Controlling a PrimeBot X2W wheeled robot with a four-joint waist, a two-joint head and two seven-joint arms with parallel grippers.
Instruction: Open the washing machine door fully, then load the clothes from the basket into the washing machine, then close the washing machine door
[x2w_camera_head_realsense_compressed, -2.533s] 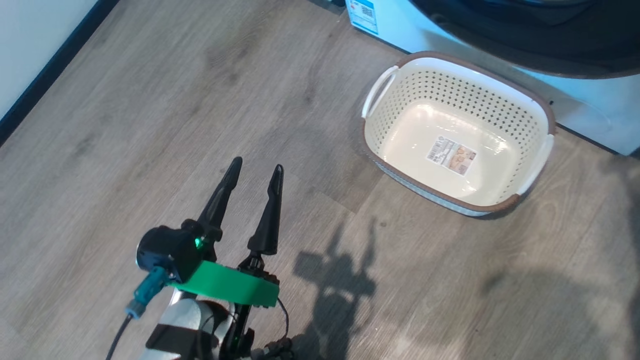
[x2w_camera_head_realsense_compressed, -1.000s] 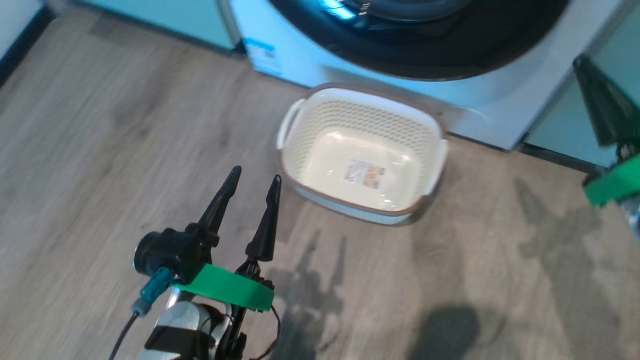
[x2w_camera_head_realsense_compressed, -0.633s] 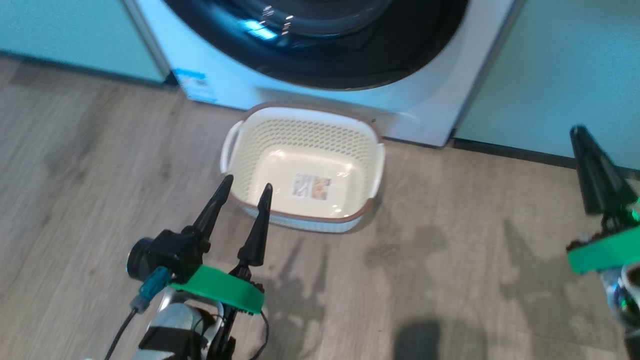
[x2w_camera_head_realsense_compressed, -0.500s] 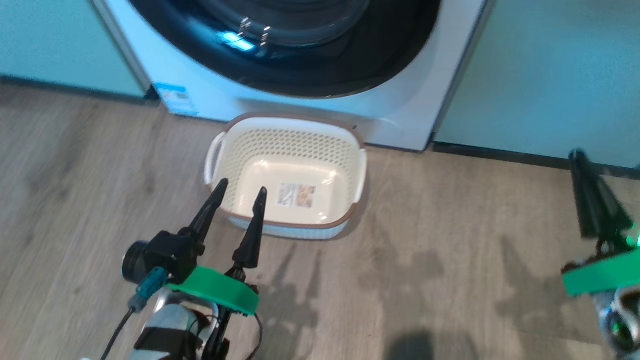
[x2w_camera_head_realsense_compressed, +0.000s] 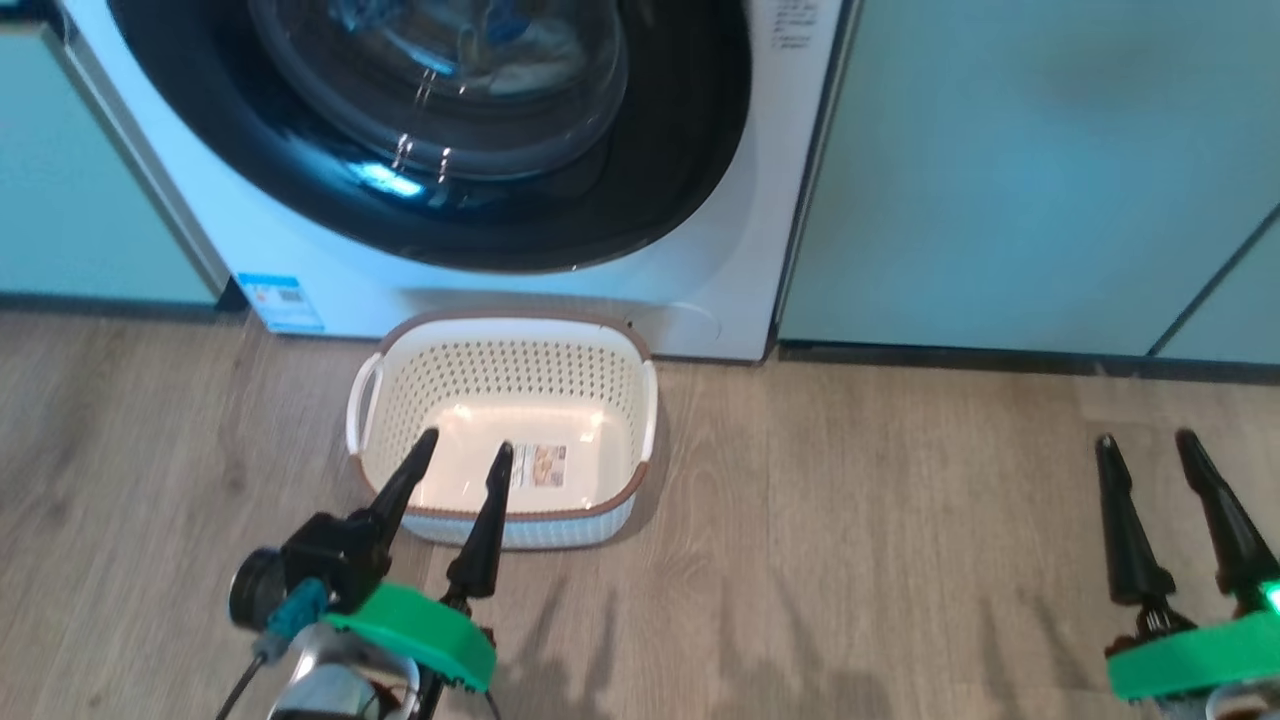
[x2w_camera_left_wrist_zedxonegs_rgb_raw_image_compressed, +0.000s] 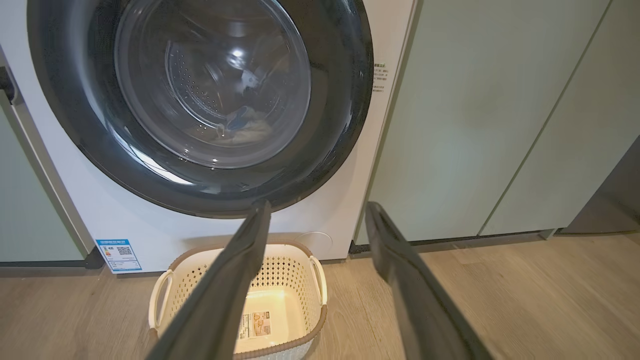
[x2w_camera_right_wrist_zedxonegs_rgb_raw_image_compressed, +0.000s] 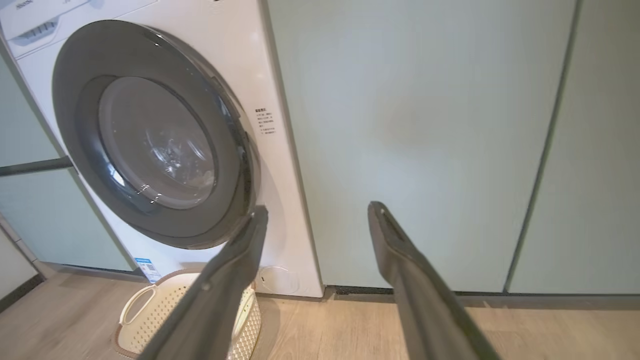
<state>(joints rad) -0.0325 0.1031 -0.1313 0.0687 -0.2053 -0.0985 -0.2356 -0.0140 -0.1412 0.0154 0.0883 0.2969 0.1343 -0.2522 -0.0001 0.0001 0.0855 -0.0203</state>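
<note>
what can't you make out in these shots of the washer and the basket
- Clothes: left wrist view, behind the washing machine door glass; glare hides how many there are.
- Basket base label: print too small to read in the head and left wrist views.
- Washing machine top: cut off by the head view's upper edge.
- Side sticker beside the door: right wrist view, text too small.

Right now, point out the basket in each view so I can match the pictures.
Head view: the basket sits lower centre-left, before the washing machine; the left gripper overlaps its near side.
Left wrist view: bottom, left of centre, partly behind that gripper.
Right wrist view: bottom-left corner, partly behind the right gripper.
Shared landmark: the blue sticker on the machine's lower-left corner, just left of the basket.
</note>
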